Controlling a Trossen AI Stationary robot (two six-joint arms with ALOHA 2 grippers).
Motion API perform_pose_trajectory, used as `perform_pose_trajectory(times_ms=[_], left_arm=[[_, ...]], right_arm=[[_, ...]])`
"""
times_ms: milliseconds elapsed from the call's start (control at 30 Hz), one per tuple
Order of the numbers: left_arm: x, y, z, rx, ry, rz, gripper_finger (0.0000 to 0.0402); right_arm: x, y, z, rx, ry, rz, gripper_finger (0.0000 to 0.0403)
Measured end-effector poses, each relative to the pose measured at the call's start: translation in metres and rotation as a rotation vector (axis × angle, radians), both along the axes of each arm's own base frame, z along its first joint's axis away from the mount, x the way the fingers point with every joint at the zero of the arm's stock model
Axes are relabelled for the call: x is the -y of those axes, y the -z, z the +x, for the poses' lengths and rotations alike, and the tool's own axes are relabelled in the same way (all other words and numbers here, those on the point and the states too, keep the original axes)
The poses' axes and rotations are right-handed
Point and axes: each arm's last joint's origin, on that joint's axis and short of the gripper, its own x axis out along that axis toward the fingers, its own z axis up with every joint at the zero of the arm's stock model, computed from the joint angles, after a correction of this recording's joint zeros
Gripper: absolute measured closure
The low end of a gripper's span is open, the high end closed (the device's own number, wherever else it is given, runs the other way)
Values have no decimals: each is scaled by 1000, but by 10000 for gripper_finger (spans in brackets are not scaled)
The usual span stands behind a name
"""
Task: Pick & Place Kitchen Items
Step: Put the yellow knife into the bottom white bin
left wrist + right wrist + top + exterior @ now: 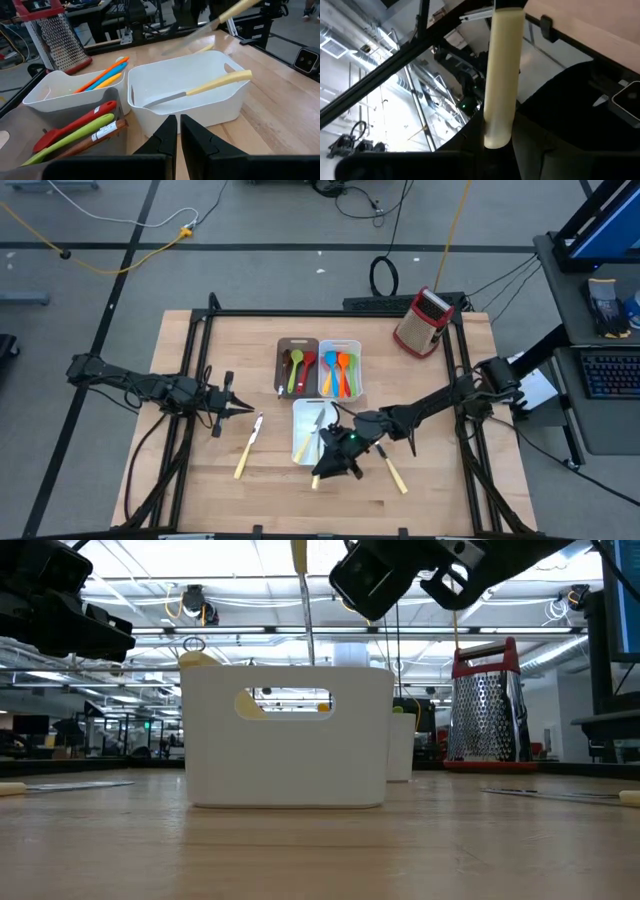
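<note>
My right gripper (333,464) is shut on a cream-handled metal knife (220,20), held in the air over the near white tray (297,416); it also shows in the low view (400,570). A second cream-handled knife (200,90) lies slanted inside that tray, its handle on the rim. Two more knives lie flat on the table, one left of the tray (248,445) and one right (392,470). My left gripper (178,131) is shut and empty, left of the trays (243,408). My right gripper holds the knife by its cream handle (499,105), which runs out from between the fingers; the fingers themselves are lost in the dark at the picture's bottom. The knife is lifted clear and tilted, handle high toward the near edge (298,555), blade (306,625) slanting down over the tray.
A dark-brown tray (286,345) holds red, green and brown utensils. A white tray (340,343) beside it holds orange and blue ones. A red-and-metal box grater (422,320) stands at the far right. Bare wood lies along the near edge and the left side.
</note>
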Motion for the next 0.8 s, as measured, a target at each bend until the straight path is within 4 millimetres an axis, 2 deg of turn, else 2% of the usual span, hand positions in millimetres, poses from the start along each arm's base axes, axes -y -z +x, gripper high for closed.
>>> perform_pose_trajectory(times_ms=[300, 533, 800], left_arm=[[0, 5, -1, -52, 1, 13, 373], [0, 5, -1, -49, 1, 12, 373], [0, 5, -1, -49, 0, 7, 373]], right_arm=[[8, 10, 1, -100, 21, -28, 336], [23, 14, 5, -136, 33, -33, 336], [42, 24, 5, -260, 13, -39, 336]])
